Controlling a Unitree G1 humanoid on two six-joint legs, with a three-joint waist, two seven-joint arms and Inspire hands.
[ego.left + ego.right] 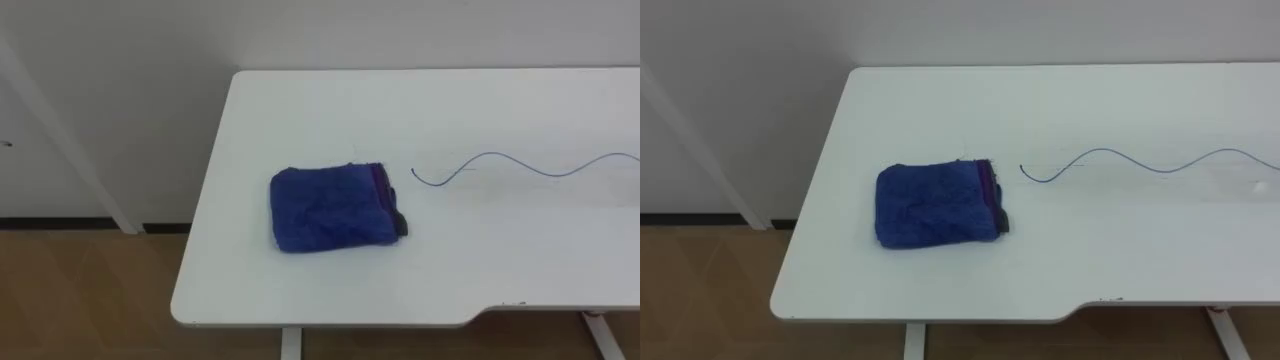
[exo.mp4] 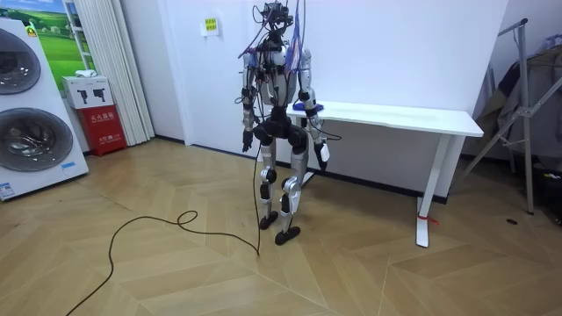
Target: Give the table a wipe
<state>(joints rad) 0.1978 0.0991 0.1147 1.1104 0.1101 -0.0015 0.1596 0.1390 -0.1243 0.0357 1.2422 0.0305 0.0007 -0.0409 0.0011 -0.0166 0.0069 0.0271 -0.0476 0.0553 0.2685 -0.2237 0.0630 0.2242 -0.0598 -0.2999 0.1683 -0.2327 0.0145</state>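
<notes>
A folded blue cloth (image 1: 330, 208) (image 1: 935, 205) lies flat near the left end of the white table (image 1: 420, 100), a dark edge showing at its right side. Just right of it, a thin blue wavy line (image 1: 520, 168) (image 1: 1140, 160) runs across the tabletop towards the right edge of the view. In the room view I stand upright at the table's left end, facing it, with the cloth (image 2: 314, 107) on the tabletop beside me. My left hand (image 2: 248, 139) and right hand (image 2: 323, 155) hang low beside my hips, below the tabletop and away from the cloth.
The table (image 2: 395, 117) stands against a white wall, with wooden floor around it. Washing machines (image 2: 31, 114) and a red box (image 2: 97, 118) stand at the room view's left. A metal rack (image 2: 527, 105) stands at its right.
</notes>
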